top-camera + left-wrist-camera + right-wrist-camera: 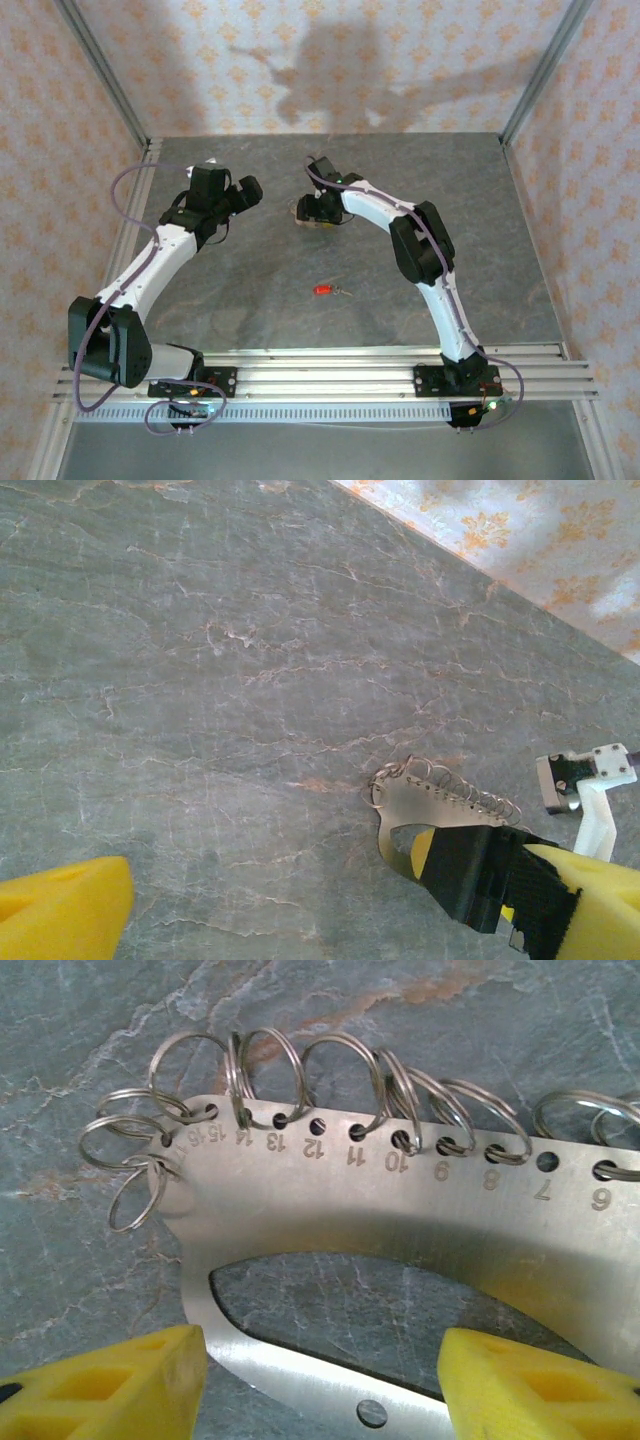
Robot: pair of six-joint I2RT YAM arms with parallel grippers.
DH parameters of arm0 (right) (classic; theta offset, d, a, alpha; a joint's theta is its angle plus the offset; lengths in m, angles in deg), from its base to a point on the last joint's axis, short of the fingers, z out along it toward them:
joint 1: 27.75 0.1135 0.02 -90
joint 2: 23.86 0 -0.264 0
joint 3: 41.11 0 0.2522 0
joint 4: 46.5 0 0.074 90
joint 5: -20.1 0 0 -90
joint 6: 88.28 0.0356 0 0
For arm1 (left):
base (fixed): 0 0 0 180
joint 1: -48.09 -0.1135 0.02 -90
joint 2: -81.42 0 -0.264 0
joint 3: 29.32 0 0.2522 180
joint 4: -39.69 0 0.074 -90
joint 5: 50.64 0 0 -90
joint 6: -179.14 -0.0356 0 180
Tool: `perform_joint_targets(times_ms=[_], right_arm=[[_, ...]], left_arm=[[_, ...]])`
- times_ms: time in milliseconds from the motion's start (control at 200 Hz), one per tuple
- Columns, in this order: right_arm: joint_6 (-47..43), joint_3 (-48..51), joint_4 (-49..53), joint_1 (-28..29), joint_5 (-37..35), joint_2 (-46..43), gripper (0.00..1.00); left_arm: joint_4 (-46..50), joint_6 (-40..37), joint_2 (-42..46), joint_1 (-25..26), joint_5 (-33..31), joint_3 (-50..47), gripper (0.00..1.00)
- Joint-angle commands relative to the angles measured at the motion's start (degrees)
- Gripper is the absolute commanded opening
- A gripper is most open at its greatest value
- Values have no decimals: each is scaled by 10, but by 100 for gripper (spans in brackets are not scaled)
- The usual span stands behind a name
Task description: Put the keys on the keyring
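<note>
Right gripper (pixel 320 1360): fingers spread over keyring (pixel 330 1210) (numbered holes, small rings along edge), flat on table (pixel 250 300). Left gripper (pixel 248 190): fingers wide apart, empty. Red key (pixel 324 290) well apart, nearer bases.

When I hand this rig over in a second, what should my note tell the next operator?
Left claw: open, empty, hovering beside the keyring.
Right claw: jaws apart, straddling the keyring's lower band; no firm grip evident.
Key: red-headed, lying loose on the table, nearer the arm bases, apart from both claws.
Done: no key on the keyring.
Left: pick up the key, steady the keyring, thread the key onto one of the split rings.
</note>
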State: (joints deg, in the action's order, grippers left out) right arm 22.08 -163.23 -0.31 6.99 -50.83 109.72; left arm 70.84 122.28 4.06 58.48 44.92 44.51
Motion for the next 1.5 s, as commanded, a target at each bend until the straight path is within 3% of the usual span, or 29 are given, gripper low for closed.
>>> perform_joint_targets(times_ms=[0,565,1131,1496], right_arm=[[-6,-15,31,8,-18,20,63],[3,145,-26,57,-13,-61,60],[40,297,-101,140,-26,-156,59],[3,287,-46,129,-127,-324,65]], left_arm=[[14,2,17,-1,-2,9,98],[4,9,29,-1,5,0,98],[-5,14,42,-1,20,-14,98],[-22,31,51,3,47,-30,98]])
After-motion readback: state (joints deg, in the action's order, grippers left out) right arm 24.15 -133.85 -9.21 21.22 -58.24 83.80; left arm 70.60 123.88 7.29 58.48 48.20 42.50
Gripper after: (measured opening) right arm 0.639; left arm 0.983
